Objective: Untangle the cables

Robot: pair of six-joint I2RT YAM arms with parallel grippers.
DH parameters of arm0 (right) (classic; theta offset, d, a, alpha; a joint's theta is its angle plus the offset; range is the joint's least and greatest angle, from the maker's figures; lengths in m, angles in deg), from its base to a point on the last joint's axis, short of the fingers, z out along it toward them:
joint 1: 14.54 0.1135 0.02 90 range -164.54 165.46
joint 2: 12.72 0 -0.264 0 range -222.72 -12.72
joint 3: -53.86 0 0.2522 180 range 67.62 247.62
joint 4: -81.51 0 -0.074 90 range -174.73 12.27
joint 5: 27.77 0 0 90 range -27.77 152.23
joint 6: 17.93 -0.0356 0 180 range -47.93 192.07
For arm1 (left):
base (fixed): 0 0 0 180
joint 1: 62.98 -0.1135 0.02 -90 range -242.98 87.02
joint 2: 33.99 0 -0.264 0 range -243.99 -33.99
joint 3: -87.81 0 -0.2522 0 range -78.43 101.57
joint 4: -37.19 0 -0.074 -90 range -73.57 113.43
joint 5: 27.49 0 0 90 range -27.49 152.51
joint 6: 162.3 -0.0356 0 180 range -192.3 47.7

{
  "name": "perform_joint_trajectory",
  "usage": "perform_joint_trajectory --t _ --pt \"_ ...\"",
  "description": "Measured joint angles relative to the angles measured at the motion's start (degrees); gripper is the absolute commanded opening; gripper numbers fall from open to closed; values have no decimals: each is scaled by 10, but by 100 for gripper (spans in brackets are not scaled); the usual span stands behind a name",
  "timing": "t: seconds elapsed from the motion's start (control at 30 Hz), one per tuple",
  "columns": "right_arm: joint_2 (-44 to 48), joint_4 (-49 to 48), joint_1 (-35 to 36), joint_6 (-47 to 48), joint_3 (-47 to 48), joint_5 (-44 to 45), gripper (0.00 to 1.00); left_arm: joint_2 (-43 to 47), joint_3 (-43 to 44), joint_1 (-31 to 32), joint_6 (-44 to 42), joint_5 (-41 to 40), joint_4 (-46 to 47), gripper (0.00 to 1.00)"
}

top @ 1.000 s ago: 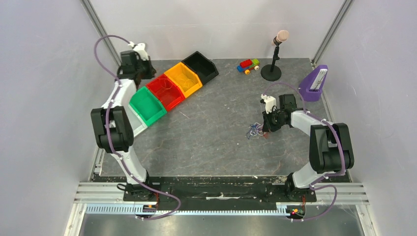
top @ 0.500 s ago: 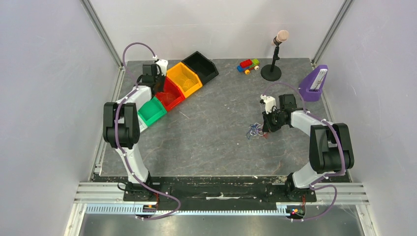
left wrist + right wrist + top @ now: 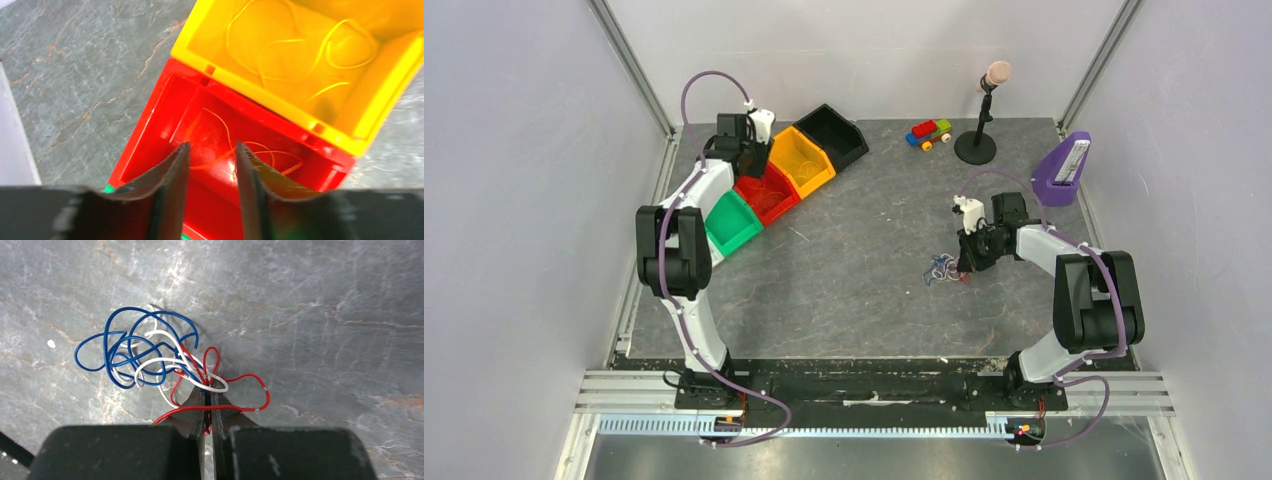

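Far left: my L pincer (image 3: pixel 212 150) hangs over the red bin (image 3: pixel 150 112), jaws apart, nothing btwn them. An orange cable (image 3: pixel 221 125) lies in the bin below. Risk: a loop catches a finger on the lift and rides out. Right, mid-table: my R pincer (image 3: pixel 207 397) is clamped on the blue/white/red cable tangle (image 3: pixel 145 360), pinching at its red strands. Pull w/o a counter-hold and the knot just drags or cinches tighter — or the thin wire slips free.
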Motion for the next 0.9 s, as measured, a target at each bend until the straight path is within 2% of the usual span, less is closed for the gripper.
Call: perform_joint_trajectory --t 0.03,0.07,0.17,0.27,0.33,0.47,0.57,0.67,0.8,0.9 --pt "1 6 0 2 0 -5 0 0 12 1 0 5 -14 56" --pt "1 13 0 3 0 -12 0 0 25 3 1 12 -31 65" --pt "1 29 0 7 0 -33 0 9 43 3 3 27 -70 75" --pt "1 36 0 9 0 -63 0 42 36 -9 11 61 -115 76" --pt "2 33 5 7 0 -86 0 85 15 -24 14 112 -134 77" --pt "4 5 45 -13 0 -126 0 188 -42 -38 37 256 -151 77" --pt "8 -33 95 -38 0 -154 0 246 -100 10 63 346 -146 75" --pt "15 -67 138 -60 0 -177 0 264 -193 98 106 404 -103 73" --pt "24 -92 165 -82 0 -202 0 251 -309 176 182 445 -39 74" --pt "33 -104 173 -93 -1 -218 0 242 -339 207 206 456 -3 74"
